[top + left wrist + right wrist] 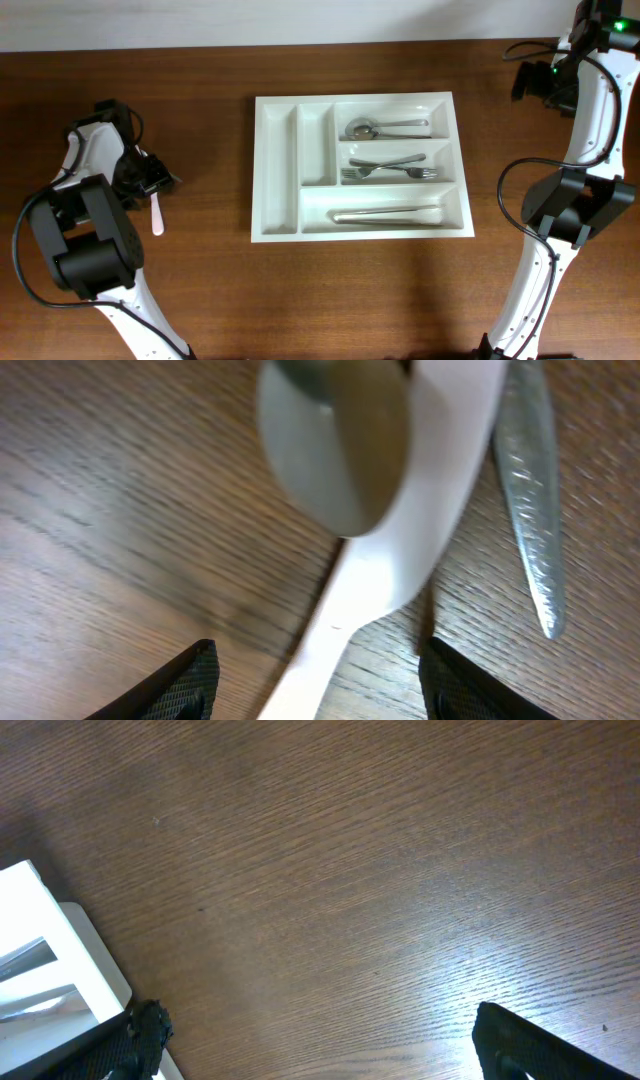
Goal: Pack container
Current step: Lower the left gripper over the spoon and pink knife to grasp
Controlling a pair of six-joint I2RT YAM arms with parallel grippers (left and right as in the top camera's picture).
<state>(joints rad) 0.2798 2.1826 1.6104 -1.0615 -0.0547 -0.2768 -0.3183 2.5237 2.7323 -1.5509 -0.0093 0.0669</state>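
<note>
The container [280, 170], a large white tray, lies mid-table and holds a metal spoon [385, 127], forks [390, 168] and a knife [388, 214] in its three long compartments. At the left a white plastic knife [157, 215] lies on the table. My left gripper [160, 180] hangs low over it. In the left wrist view the white knife [400, 550] has its handle running between the open jaws of my left gripper [318, 655], with a gap on each side. A grey metal spoon bowl [335, 440] overlaps it and a metal knife blade [530, 510] lies beside it. My right gripper [530, 80] is open at the far right, over bare wood.
The right wrist view shows the tray's corner [60, 960] just left of my right gripper [318, 1020]. Both arms' bases stand at the table's front corners. Brown wood surrounds the tray on all sides.
</note>
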